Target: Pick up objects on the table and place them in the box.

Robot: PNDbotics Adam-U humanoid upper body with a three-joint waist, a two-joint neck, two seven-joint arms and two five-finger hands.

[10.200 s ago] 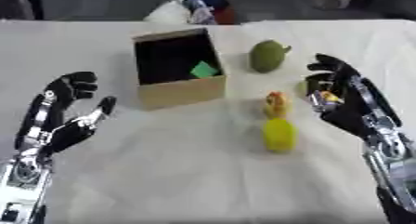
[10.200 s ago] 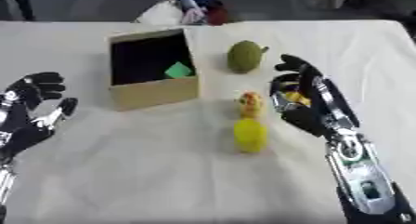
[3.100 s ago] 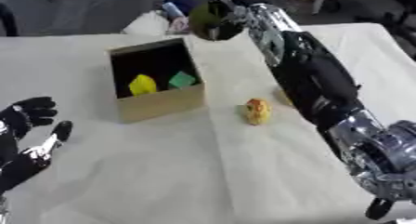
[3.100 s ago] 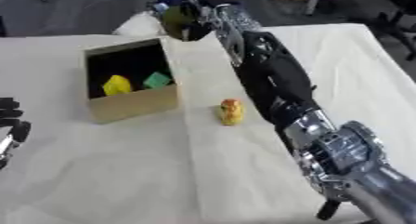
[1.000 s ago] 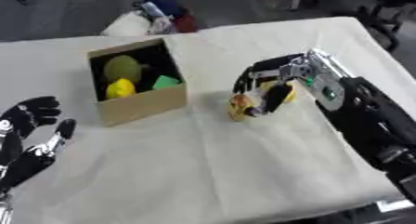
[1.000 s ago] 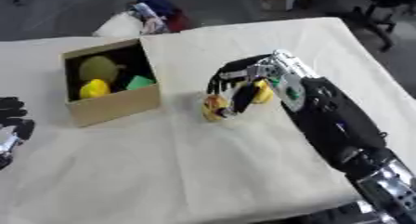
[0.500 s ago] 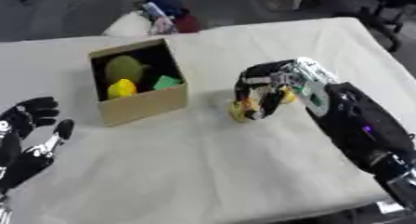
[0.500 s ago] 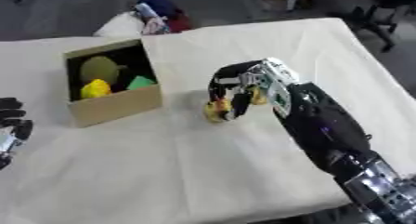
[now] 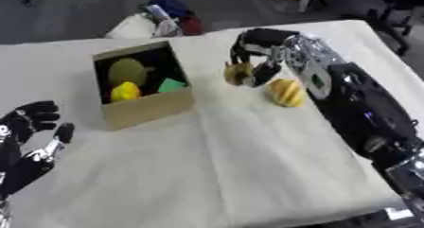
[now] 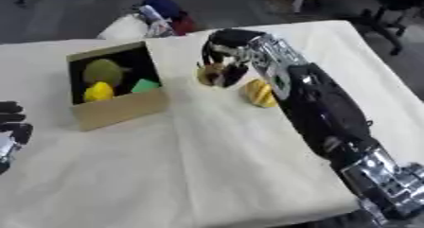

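the left hand (image 9: 33,137) idles at the lower left corner, fingers spread and relaxed, holding nothing. right of it the cardboard box (image 9: 149,109) stands open on the white tablecloth (image 9: 232,165), and inside lie a green pear-like fruit (image 9: 128,71), a yellow piece (image 9: 124,91) and a small green block (image 9: 172,85). further right the right hand (image 9: 257,57) hangs in the air between box and table centre, fingers curled down round a small yellow-orange toy (image 9: 238,73). just beside it an orange ridged object (image 9: 284,92) rests on the cloth. the step in hand looks like the carry; next the hand needs to travel left over the box opening and uncurl.
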